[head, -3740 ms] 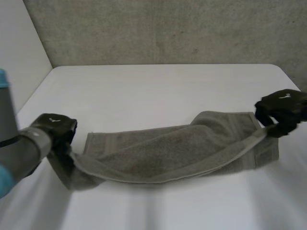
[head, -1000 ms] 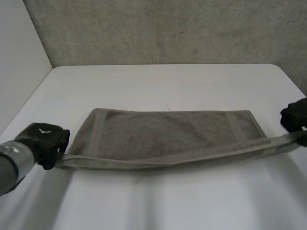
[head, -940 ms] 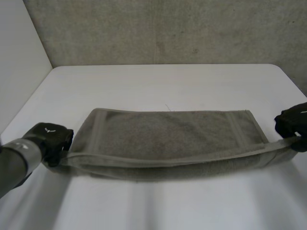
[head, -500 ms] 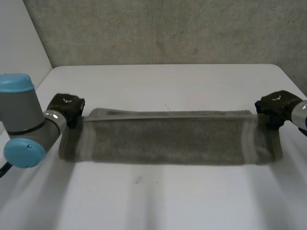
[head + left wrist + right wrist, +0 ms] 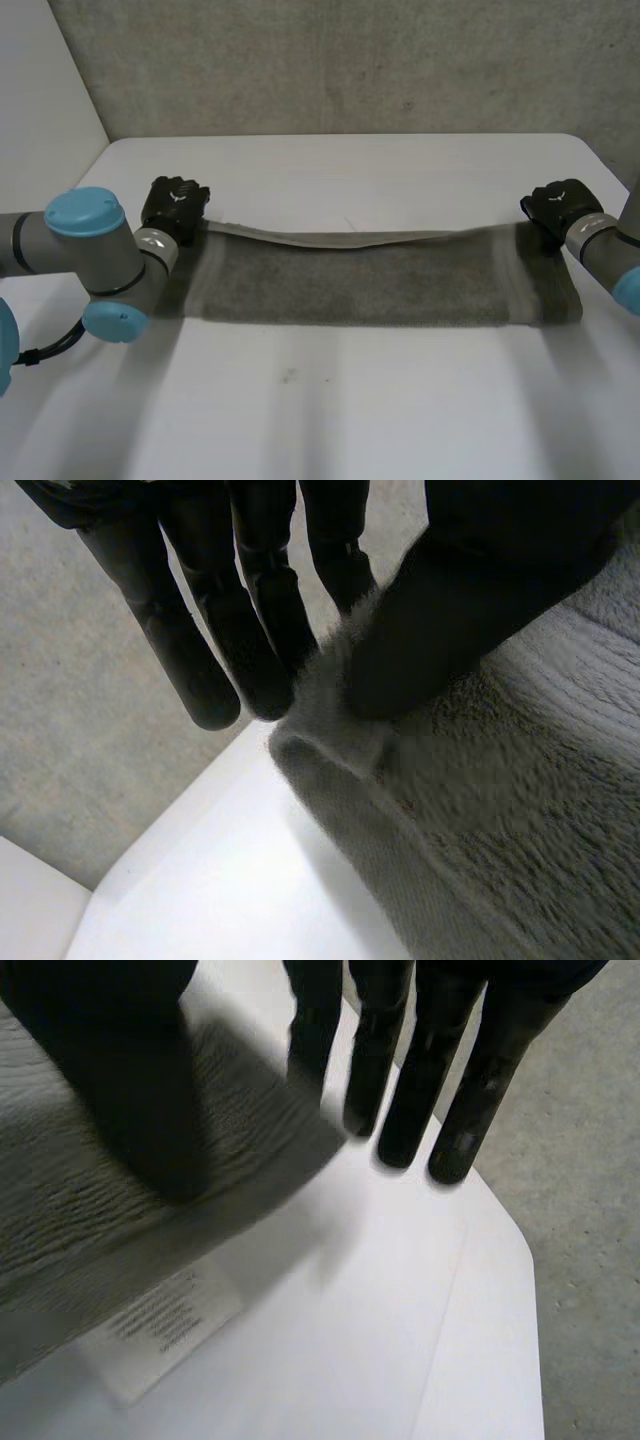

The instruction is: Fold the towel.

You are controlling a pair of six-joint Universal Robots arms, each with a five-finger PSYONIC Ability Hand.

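The white tabletop [image 5: 320,420] is bare along its near side. Past it, the grey towel [image 5: 380,285] lies as a long doubled strip across the middle, its near edge flat on the surface. Its far edge is raised a little and sags between the two hands. The left hand [image 5: 175,200] is at the far left corner; in the left wrist view its straight fingers [image 5: 195,650] and thumb [image 5: 450,610] pinch that corner. The right hand [image 5: 556,203] is at the far right corner, where the thumb [image 5: 130,1080] lies on the cloth and straight fingers [image 5: 400,1080] stand open, letting it go. A white label [image 5: 160,1335] hangs from the towel under that palm. A grey wall [image 5: 350,70] stands beyond.
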